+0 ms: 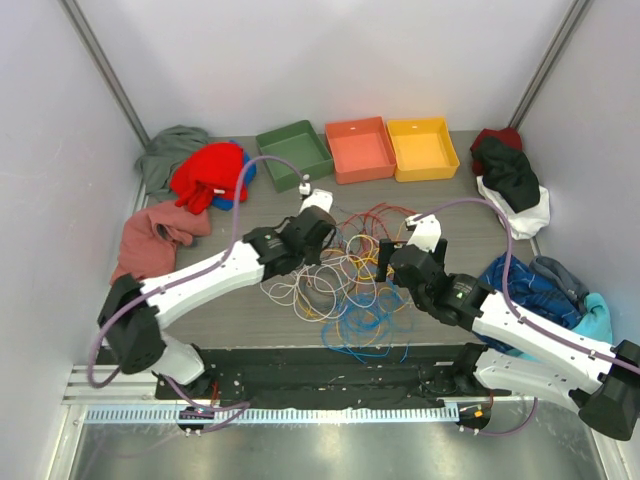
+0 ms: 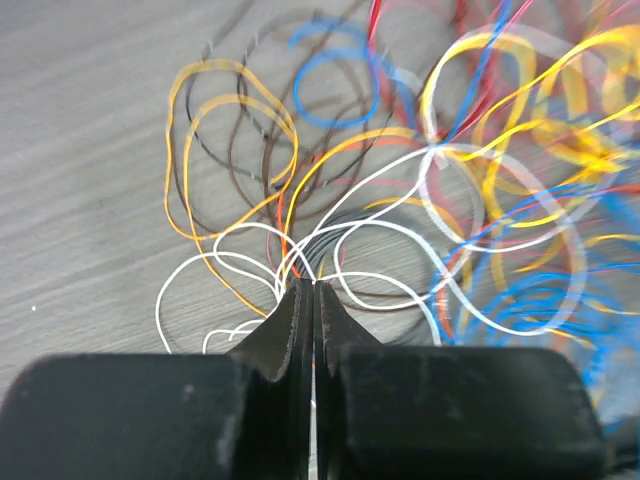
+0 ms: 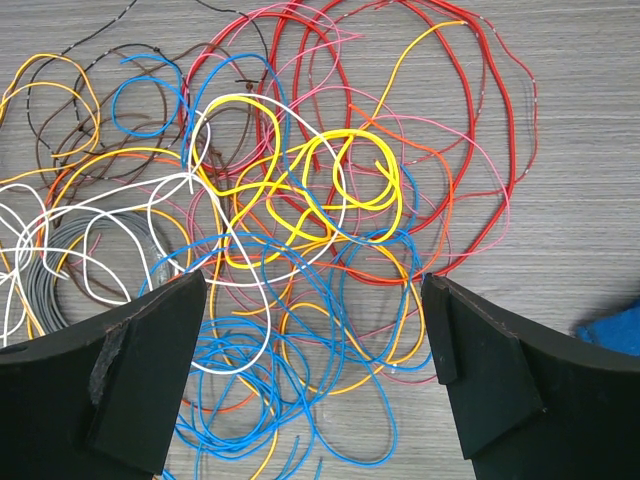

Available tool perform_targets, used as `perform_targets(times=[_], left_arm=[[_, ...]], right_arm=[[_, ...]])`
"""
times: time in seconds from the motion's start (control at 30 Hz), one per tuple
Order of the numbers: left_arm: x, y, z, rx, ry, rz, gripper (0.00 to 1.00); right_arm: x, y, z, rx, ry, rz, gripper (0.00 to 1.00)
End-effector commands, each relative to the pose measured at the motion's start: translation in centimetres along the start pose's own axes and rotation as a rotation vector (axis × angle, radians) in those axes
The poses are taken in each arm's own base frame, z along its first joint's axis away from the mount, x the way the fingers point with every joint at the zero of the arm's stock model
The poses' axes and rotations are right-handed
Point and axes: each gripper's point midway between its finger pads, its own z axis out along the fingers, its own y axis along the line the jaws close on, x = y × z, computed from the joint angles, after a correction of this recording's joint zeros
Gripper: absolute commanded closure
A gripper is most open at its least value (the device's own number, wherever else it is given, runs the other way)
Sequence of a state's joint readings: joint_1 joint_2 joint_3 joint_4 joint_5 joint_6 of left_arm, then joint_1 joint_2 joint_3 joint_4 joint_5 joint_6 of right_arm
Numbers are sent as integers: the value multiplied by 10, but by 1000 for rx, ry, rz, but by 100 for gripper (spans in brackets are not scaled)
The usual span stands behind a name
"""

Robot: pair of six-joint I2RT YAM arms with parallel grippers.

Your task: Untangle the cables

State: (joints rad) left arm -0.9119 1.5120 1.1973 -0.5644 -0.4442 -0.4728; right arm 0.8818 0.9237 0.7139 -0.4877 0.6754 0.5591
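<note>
Toward the middle of the counter (image 1: 240, 305), the cables (image 1: 350, 285) are lying in one loose heap of yellow, orange, red, blue, white and brown loops. At the eleven o'clock edge of that heap, the left end effector (image 2: 313, 292) is being held fully closed. Several thin strands, white and orange among them, are converging at its tip; how many are being caught, if any, cannot be told. At the two o'clock side, the right end effector (image 3: 312, 288) is being held wide apart above the tangle with nothing being gripped. A yellow loop (image 3: 396, 195) and blue coils are lying beneath the gap between its fingers. The step in hand is being judged as preparing to draw strands out of the pile. For that to be done well, the pull is probably best directed toward ten o'clock, away from the heap, slowly and low over the counter, so that crossings are being loosened rather than tightened into knots. The rest of the pile would likely need pinning by the right end effector, since such light wires are apt to be dragged along together.
</note>
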Motion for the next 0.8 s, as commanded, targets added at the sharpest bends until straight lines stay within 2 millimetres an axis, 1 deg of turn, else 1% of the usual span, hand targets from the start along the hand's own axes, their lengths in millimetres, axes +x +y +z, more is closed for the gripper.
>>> perform_targets(times=[0.0,0.03,0.07,0.13,0.2,0.23,0.3,0.33,0.47,0.57,0.77], left_arm=[[1,-11,-16,100,18,-56,87],[6,-17,-15,125,42,-60,66],[14,-24,-14,146,66,-59,56],[31,-35,-6,154,107,-44,43],[48,-44,2,151,147,-13,39],[53,-47,6,149,160,0,37],[58,-52,9,151,173,36,37],[64,-53,15,137,187,69,37],[72,-55,30,113,209,106,39],[79,-56,41,95,223,113,41],[92,-57,55,73,244,113,43]], right_arm=[[-6,9,1,-25,-12,51,2],[-5,10,1,-27,-8,54,2],[-6,11,1,-32,-11,57,2],[-5,11,1,-31,-9,57,2],[-7,12,0,-35,-12,61,3],[-8,12,-1,-39,-15,60,3],[-8,11,-1,-38,-17,56,2],[-8,10,-1,-34,-19,55,2],[-7,9,-1,-29,-18,53,3],[-6,9,-1,-31,-15,51,2],[-6,5,-1,-21,-20,39,2]])
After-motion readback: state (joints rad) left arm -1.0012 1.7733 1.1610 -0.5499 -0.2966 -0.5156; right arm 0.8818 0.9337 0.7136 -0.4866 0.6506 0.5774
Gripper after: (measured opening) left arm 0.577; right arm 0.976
